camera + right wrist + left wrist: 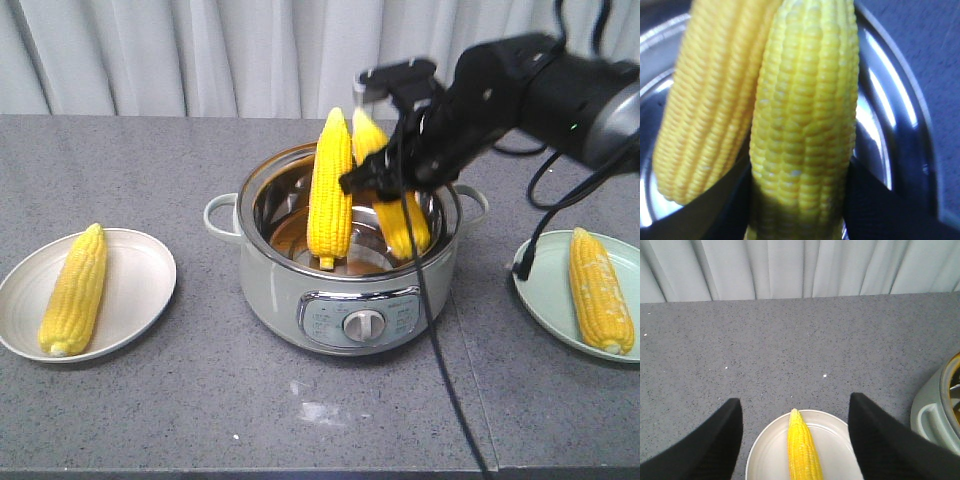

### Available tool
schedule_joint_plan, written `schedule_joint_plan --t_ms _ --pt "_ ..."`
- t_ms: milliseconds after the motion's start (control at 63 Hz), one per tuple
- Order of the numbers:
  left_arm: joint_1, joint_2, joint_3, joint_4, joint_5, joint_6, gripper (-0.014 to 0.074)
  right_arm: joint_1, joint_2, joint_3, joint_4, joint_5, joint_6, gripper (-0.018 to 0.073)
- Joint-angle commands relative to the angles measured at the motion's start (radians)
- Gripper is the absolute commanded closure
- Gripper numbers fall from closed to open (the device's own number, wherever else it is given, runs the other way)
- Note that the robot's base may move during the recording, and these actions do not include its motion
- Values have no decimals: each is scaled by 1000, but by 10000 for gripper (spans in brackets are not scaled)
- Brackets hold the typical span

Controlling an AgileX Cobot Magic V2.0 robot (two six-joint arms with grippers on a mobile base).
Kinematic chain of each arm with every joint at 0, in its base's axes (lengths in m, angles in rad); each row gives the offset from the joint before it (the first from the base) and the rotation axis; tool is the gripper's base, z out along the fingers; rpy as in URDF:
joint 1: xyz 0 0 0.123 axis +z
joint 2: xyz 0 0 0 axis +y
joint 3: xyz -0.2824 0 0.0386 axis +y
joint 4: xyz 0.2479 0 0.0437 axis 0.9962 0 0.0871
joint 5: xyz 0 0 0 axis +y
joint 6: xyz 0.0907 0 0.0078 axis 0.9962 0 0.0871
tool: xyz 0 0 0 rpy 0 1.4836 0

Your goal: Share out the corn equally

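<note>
Clamping pot [290, 290] cob [805, 125], seemingly: right fingers [875, 210] | left fingers [710, 440] apart, wrist view only

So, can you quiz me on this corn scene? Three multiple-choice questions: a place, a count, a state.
1. Where do the upright cobs stand? A in the electric pot; B in a basket; C on a cutting board.
2. How many cobs are in view? A two; B three; C four.
3. The right gripper is: A shut on one cob; B open and empty; C holding a spoon.
1 A: they lean inside its steel rim.
2 C: two in the pot, one on the white plate, one on the pale green plate.
3 A: the right wrist view shows the gripped cob between its fingers.
</note>
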Motion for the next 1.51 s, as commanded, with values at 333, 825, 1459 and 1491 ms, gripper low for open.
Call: schedule_joint_plan --t_ms 333,825,1459,1491 --pt "-2 32 -28 -360 -134 148 146 -4 -436 -173 -138 -102 -1 568" --pt "-250 352 -259 -621 -175 256 242 -4 -639 -172 -334 32 18 568" --pt "-352 585 -336 -553 -213 229 132 -4 -638 -172 -388 62 18 568" --pt "-358 592 -336 -553 -221 229 111 -4 -638 -172 -393 62 18 568"
